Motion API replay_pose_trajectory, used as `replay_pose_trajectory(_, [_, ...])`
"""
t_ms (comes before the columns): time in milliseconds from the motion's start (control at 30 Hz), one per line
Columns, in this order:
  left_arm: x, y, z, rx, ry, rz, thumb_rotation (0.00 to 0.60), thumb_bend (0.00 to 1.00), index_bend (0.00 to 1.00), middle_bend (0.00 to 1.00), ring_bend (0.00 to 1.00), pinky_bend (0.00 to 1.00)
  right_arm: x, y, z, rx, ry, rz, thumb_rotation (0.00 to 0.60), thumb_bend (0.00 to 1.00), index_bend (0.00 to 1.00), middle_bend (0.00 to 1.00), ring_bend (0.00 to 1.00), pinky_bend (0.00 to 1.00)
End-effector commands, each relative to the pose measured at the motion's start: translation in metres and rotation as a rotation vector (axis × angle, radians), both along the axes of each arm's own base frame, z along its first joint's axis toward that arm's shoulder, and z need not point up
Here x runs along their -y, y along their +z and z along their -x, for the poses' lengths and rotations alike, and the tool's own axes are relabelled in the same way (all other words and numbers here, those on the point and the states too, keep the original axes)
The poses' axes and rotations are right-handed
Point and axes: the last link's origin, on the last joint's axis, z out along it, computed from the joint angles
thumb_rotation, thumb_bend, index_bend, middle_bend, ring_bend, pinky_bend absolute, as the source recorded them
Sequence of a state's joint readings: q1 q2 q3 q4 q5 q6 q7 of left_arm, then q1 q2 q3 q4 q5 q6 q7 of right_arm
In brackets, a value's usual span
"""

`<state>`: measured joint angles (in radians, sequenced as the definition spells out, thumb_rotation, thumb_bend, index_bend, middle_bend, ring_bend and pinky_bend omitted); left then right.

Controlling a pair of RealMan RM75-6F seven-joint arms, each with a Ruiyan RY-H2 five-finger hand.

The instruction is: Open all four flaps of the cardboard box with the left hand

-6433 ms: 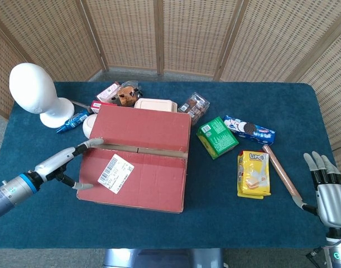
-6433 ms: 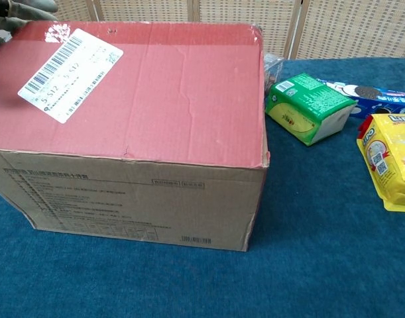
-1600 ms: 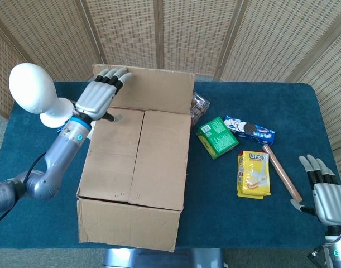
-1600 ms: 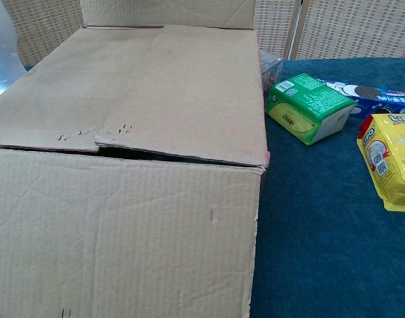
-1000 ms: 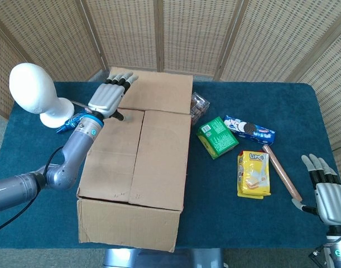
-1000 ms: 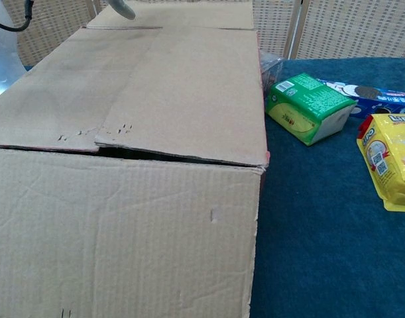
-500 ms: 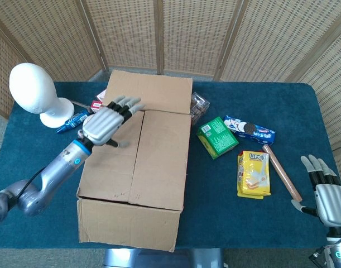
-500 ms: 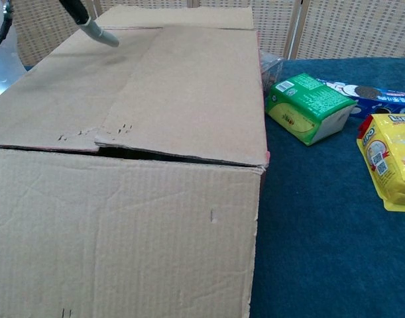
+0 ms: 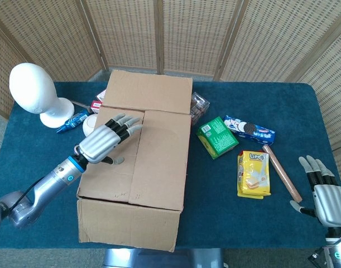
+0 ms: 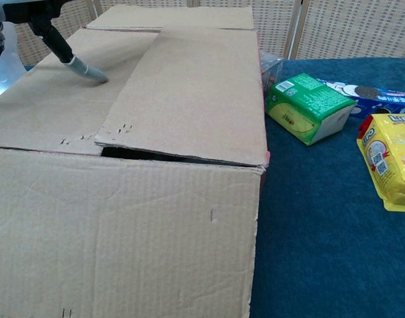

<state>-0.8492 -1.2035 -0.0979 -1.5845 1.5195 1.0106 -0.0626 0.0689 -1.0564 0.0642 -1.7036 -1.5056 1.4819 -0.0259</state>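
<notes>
Now the left hand (image 9: pixel 105 142), fingers spread, empty, seemingly touches the corrugated cardboard box's (image 9: pixel 159 162) flat inner flap.

Matt cardboard, napped blue cloth, glossy wrappers and brushed metal

The cardboard box (image 9: pixel 142 162) in the middle of the frame is plain brown corrugated board, matt and dry, with creases and small punctures on its flaps. The bench (image 9: pixel 243 223) under it wears a deep blue cloth, soft and slightly napped. The left hand (image 9: pixel 106 139) at centre left looks like brushed silver metal with black plastic fingers and pale grey tips. The mannequin head (image 9: pixel 33 89) at upper left is smooth white with a soft sheen. At right, the yellow biscuit pack (image 9: pixel 253 173) and green packet (image 9: pixel 216 137) are shiny plastic film. The screen (image 9: pixel 159 33) behind is woven, rough cane in wooden frames.
</notes>
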Motion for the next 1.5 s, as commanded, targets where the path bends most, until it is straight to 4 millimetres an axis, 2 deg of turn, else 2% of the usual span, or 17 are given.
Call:
replay_pose_trajectory(33, [0.000, -0.010, -0.009, 0.005, -0.026, -0.008, 0.600, 0.00, 0.00, 0.00, 0.00, 0.03, -0.001, 0.000, 0.000, 0.001, 0.002, -0.004, 0.600, 0.00, 0.00, 0.00, 0.00, 0.16])
replay_pose_trajectory(300, [-0.001, -0.033, -0.027, 0.027, -0.040, -0.019, 0.600, 0.00, 0.00, 0.00, 0.00, 0.03, -0.001, 0.002, 0.000, 0.008, 0.001, 0.000, 0.600, 0.00, 0.00, 0.00, 0.00, 0.16])
replay_pose_trajectory(433, [-0.001, -0.038, -0.036, 0.062, -0.053, -0.037, 0.600, 0.00, 0.00, 0.00, 0.00, 0.03, -0.002, 0.003, 0.000, 0.012, 0.002, 0.000, 0.600, 0.00, 0.00, 0.00, 0.00, 0.16])
replay_pose_trajectory(967, [0.002, -0.028, -0.068, 0.210, -0.157, -0.111, 0.600, 0.00, 0.00, 0.00, 0.00, 0.04, -0.003, 0.004, 0.000, 0.019, 0.006, -0.008, 0.600, 0.00, 0.00, 0.00, 0.00, 0.16])
replay_pose_trajectory(1067, [0.003, -0.025, -0.074, 0.223, -0.168, -0.123, 0.600, 0.05, 0.00, 0.00, 0.00, 0.04, -0.003, 0.004, 0.000, 0.018, 0.006, -0.010, 0.600, 0.00, 0.00, 0.00, 0.00, 0.16])
replay_pose_trajectory(1300, [0.003, -0.019, -0.102, 0.241, -0.210, -0.156, 0.600, 0.28, 0.00, 0.00, 0.00, 0.05, -0.003, 0.004, 0.000, 0.020, 0.005, -0.019, 0.600, 0.00, 0.00, 0.00, 0.00, 0.16])
replay_pose_trajectory(1500, [0.002, -0.021, -0.126, 0.245, -0.244, -0.189, 0.600, 0.29, 0.00, 0.00, 0.00, 0.06, -0.003, 0.004, 0.000, 0.019, 0.003, -0.022, 0.600, 0.00, 0.00, 0.00, 0.00, 0.16])
